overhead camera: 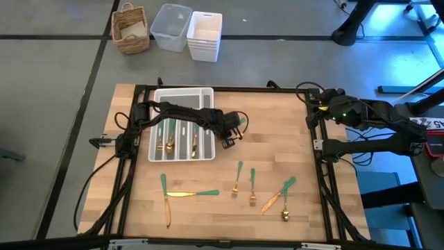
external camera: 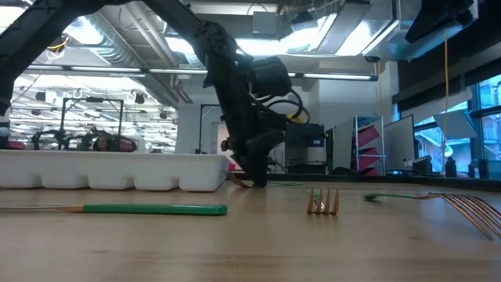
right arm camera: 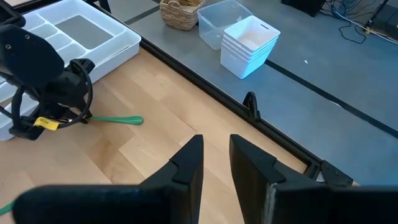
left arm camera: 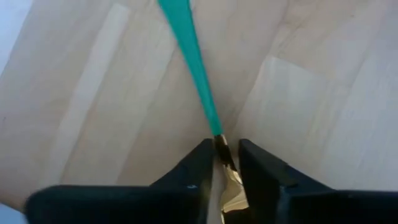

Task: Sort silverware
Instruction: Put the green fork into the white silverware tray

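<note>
Gold head of the green-handled utensil (left arm camera: 198,81) hidden between the left gripper (left arm camera: 225,180) jaws; fork, spoon or knife unclear. Tray (overhead camera: 205,94) pieces partly covered by left arm; types unreadable.

Gold-headed, green-handled silverware (overhead camera: 252,189) lies scattered on the wood; some sits in tray slots.

My arms are dark and bendy, with black cables looped along them. My left gripper (left arm camera: 225,180) has two flat black fingers and a small yellow tag.
</note>
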`<action>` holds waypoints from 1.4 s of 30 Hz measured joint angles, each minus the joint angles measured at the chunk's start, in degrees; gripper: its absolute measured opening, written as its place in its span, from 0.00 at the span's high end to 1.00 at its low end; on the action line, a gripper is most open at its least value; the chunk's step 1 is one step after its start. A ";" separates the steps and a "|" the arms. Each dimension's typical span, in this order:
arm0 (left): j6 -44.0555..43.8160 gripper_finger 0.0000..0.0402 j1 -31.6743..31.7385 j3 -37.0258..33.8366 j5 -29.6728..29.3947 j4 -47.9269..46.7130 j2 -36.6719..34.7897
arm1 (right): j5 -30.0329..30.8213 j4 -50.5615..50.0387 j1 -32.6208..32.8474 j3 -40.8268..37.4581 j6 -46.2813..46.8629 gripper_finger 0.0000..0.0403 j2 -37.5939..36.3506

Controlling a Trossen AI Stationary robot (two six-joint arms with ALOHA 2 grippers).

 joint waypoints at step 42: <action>-15.08 0.99 10.75 -0.26 15.11 -11.60 -29.24 | -4.43 22.54 0.01 -11.18 -4.28 0.80 0.15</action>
